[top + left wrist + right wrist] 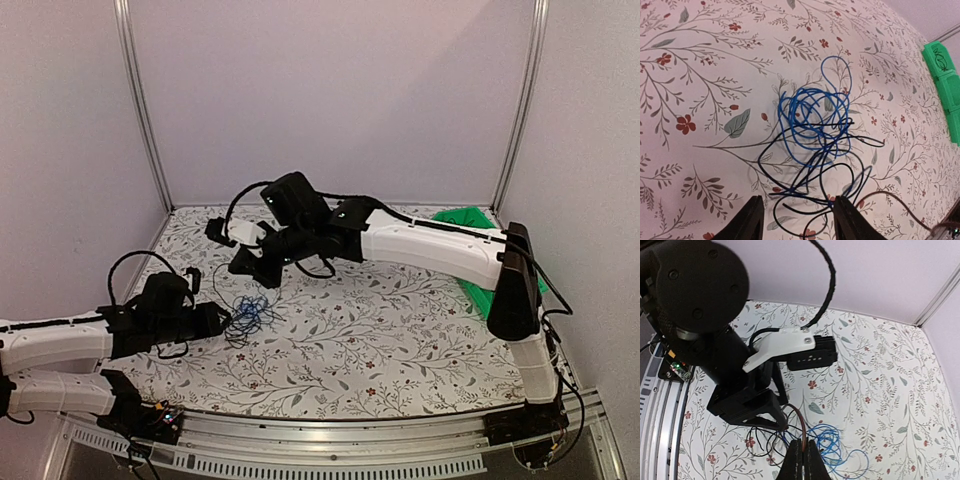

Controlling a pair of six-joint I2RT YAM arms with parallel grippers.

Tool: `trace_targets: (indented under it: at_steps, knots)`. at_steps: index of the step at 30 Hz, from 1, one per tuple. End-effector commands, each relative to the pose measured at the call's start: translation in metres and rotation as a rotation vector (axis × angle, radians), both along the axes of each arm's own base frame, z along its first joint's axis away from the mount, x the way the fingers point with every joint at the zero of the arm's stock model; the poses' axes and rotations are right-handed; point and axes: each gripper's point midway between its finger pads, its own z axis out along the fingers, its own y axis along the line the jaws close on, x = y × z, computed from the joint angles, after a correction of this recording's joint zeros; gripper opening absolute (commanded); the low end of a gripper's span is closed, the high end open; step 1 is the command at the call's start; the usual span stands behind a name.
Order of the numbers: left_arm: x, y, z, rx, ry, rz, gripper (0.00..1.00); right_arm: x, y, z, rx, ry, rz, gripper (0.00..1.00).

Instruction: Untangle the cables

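Observation:
The cables lie in a loose tangle on the flowered table, left of centre. In the left wrist view a blue cable coils over thin black cables. My left gripper is open low over the near edge of the tangle, with black strands between its fingers; it also shows in the top view. My right gripper is shut on a brown cable and holds it above the tangle. That cable arcs down into the black strands beside the blue coil.
A green object lies at the back right of the table, also in the left wrist view. The left arm sits close below and left of my right gripper. White walls and metal posts enclose the table.

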Motion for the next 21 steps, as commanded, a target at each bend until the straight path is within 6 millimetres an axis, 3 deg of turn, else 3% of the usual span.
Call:
trace_targets:
  at_steps: [1, 4, 9, 13, 16, 21]
  knots:
    - [0.021, -0.016, 0.05, -0.025, -0.238, -0.093, 0.48, 0.032, -0.019, 0.041, 0.022, -0.071, -0.08, 0.0]
    - [0.023, -0.013, 0.071, -0.022, -0.344, -0.101, 0.48, 0.039, -0.023, 0.058, 0.047, -0.103, -0.101, 0.0]
    - [0.02, -0.005, 0.11, -0.033, -0.492, -0.084, 0.48, 0.053, -0.026, 0.06, 0.043, -0.157, -0.138, 0.0]
    - [0.001, -0.001, 0.167, -0.135, -0.776, -0.087, 0.53, 0.062, -0.028, 0.066, 0.06, -0.163, -0.156, 0.0]
    - [0.001, -0.007, 0.166, -0.124, -0.817, -0.123, 0.58, 0.067, -0.028, 0.073, 0.08, -0.161, -0.168, 0.0]
    - [0.016, -0.054, 0.138, -0.043, -0.711, -0.307, 0.58, 0.072, -0.027, 0.08, 0.101, -0.162, -0.173, 0.0]
